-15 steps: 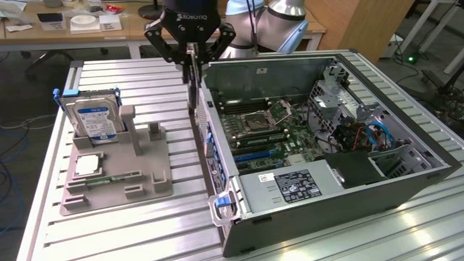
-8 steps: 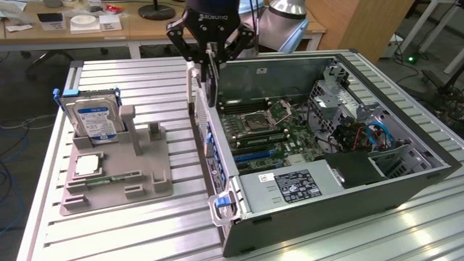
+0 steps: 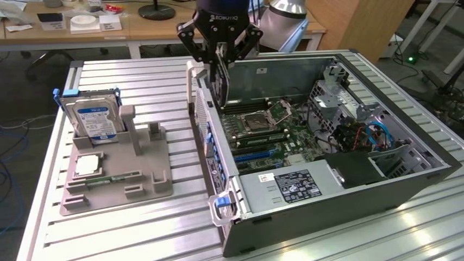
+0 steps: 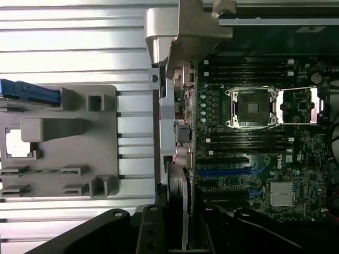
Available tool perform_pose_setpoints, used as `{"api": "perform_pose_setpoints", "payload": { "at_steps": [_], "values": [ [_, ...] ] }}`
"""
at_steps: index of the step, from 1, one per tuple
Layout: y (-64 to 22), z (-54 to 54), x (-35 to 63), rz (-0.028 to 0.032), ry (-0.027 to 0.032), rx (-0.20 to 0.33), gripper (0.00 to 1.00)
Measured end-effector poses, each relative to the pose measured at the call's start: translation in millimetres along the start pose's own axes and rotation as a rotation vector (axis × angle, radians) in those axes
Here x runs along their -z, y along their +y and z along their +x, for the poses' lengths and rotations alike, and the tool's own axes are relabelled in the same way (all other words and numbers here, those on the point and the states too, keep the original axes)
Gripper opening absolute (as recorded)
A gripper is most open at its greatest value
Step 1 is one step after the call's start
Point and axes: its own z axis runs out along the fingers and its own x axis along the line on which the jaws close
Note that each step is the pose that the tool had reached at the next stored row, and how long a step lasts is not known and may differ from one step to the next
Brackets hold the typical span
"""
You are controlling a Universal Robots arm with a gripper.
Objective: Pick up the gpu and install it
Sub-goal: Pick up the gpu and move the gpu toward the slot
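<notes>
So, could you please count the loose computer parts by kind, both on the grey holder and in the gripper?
Hard drive: 1
Processor chip: 1
Memory stick: 1
gpu, held in the gripper: 1
Total: 4

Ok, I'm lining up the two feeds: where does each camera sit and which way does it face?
Exterior view: off the arm, raised, looking down at the open case; the pincer shows, gripping the gpu.
Wrist view: on the wrist, looking down onto the motherboard; the pincer's fingers show.
Shared: gpu, motherboard, grey tray.
</notes>
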Motion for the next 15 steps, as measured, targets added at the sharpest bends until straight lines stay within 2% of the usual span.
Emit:
{"api": "perform_pose_setpoints", "payload": {
  "at_steps": [3, 15],
  "values": [
    [0.1, -4.3, -0.3, 0.0000, 0.0006, 0.019, 0.27],
    [1.0, -28.2, -1.3, 0.0000, 0.0007, 0.022, 0.27]
  ]
}}
